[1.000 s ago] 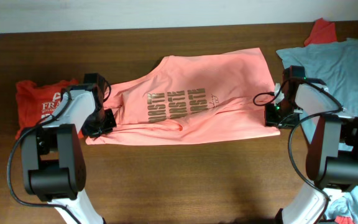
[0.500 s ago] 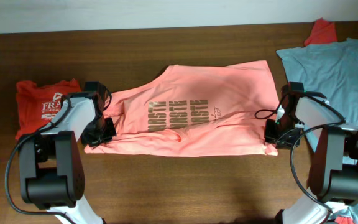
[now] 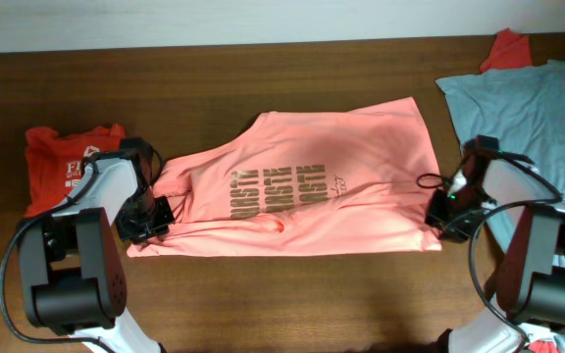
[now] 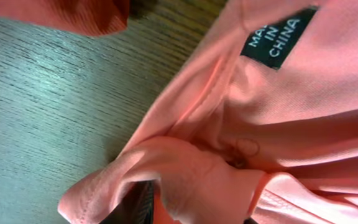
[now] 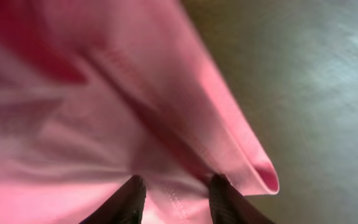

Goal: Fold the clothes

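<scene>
Our left hand (image 3: 151,217) pinches the coral shirt (image 3: 302,181) at one end and our right hand (image 3: 446,210) sits part open at the opposite hem. That makes two hands on one shirt, spread flat mid-counter (image 3: 292,294). Around it we count a red shirt (image 3: 62,162), a red scrap (image 3: 503,47) and one grey-blue shirt (image 3: 533,108). Only the left wrist view shows the neck label (image 4: 278,36) — the overhead shows the chest lettering instead.

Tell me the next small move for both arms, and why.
The left claw pinches one near corner and the right claw sits part open at the other near corner of the pink shirt, which lies spread out. So probably let go of the shirt and lift both away, leaving that near edge where it is.
</scene>
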You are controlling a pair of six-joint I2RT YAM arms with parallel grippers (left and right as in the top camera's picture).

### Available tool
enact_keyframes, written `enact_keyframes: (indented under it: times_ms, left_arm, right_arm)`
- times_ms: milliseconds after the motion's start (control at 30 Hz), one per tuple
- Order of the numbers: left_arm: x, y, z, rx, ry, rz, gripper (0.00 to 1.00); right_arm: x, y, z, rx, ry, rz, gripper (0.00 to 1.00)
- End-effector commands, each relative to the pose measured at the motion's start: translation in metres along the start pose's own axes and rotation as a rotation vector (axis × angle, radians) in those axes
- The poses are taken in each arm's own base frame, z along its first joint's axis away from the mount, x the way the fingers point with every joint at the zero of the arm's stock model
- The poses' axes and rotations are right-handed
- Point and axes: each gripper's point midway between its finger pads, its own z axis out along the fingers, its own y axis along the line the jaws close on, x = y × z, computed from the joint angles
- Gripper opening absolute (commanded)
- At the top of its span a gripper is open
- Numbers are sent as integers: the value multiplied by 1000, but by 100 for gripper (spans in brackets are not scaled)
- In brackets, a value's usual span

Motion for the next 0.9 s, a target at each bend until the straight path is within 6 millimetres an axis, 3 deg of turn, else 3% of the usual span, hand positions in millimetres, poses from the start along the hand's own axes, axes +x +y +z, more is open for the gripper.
enact_keyframes:
  times_ms: [0,200,300,367,433,533,567,633,733,867]
  left_arm:
    - [-6,3,-12,4,-50,-3,27]
    - [-21,-6,-57,96,-188,10,29]
    - [-26,-12,-79,151,-256,38,31]
    - [-30,-23,-90,219,-292,78,32]
    - [-37,-42,-104,315,-349,164,37]
    - [-45,-64,-118,372,-424,284,50]
    - [-50,-75,-126,372,-472,347,59]
    - [-55,-86,-134,373,-525,409,66]
    - [-66,-103,-147,388,-618,456,68]
    - [-84,-121,-170,423,-750,482,67]
  right_arm:
    - [35,-51,39,102,152,118,40]
    - [30,-59,31,72,120,163,43]
    - [21,-54,16,52,61,104,47]
    - [14,-47,-2,19,2,96,49]
    - [3,-32,-35,-51,-100,54,52]
    - [-4,-22,-77,-93,-216,33,61]
    - [-7,-15,-103,-125,-295,-14,64]
    - [-8,-7,-126,-161,-368,-58,69]
    - [-6,0,-150,-180,-455,-106,72]
    - [-1,11,-162,-183,-501,-203,73]
